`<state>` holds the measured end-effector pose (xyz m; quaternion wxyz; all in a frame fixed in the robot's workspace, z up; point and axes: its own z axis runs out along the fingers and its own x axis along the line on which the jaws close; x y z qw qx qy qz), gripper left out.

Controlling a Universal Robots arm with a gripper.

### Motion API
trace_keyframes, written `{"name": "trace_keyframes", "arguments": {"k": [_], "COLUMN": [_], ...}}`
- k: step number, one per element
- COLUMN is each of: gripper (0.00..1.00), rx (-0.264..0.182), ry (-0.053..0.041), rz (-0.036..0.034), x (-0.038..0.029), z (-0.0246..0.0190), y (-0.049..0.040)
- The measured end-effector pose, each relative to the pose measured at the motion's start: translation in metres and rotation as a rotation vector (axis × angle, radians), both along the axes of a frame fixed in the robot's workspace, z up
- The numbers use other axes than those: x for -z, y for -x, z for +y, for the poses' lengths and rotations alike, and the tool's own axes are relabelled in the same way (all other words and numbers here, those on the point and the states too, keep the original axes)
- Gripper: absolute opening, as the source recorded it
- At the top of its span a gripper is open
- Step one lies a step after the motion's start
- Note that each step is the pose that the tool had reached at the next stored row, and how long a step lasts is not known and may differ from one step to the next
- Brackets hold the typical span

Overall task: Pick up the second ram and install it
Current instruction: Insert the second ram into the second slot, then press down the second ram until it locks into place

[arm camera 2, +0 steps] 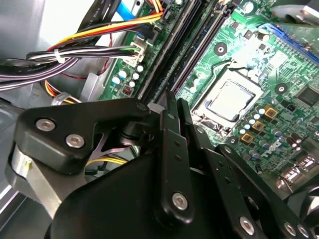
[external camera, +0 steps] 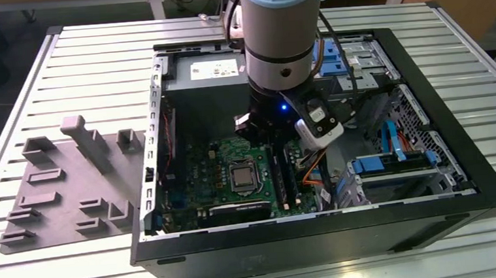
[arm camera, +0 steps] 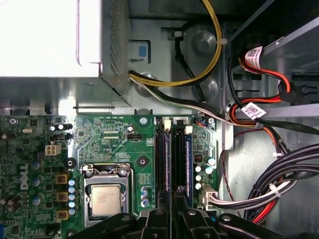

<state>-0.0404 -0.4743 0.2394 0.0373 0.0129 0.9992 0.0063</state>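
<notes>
My gripper [arm camera 2: 173,102] is shut, its black fingertips low over the far end of the memory slots on the green motherboard [arm camera: 114,142]. The second ram [arm camera: 185,164], a long dark blue-black stick, stands upright in the slot nearer the cable bundle, and it shows again in the second wrist view [arm camera 2: 167,59]. A second dark stick [arm camera: 162,164] sits in the neighbouring slot. In the first wrist view the gripper [arm camera: 172,216] is centred between the two slots. In the exterior view the arm reaches down into the open case, with the gripper [external camera: 263,132] just above the ram [external camera: 284,176].
The grey power supply [arm camera: 50,45] lies beside the board, with yellow and black cables [arm camera: 199,74] running past the slots. Black and white cable bundles [arm camera 2: 75,55] crowd the slot side. The processor socket [arm camera: 106,199] is close by. A grey holder tray [external camera: 68,184] lies outside the case at the exterior view's left.
</notes>
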Motion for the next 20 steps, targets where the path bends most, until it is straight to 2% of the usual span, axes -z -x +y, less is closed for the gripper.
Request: {"name": "trace_keyframes", "arguments": {"k": [8,9,20], "gripper": [0.18,0.11,0.11], "rx": [0.0,0.0,0.0], "ry": [0.0004,0.0003,0.0002], "rz": [0.0001,0.0001,0.0002], "x": [-0.0005,-0.0005,-0.0008], "z": [0.0,0.0,0.0004], "y": [0.0,0.0,0.0]}}
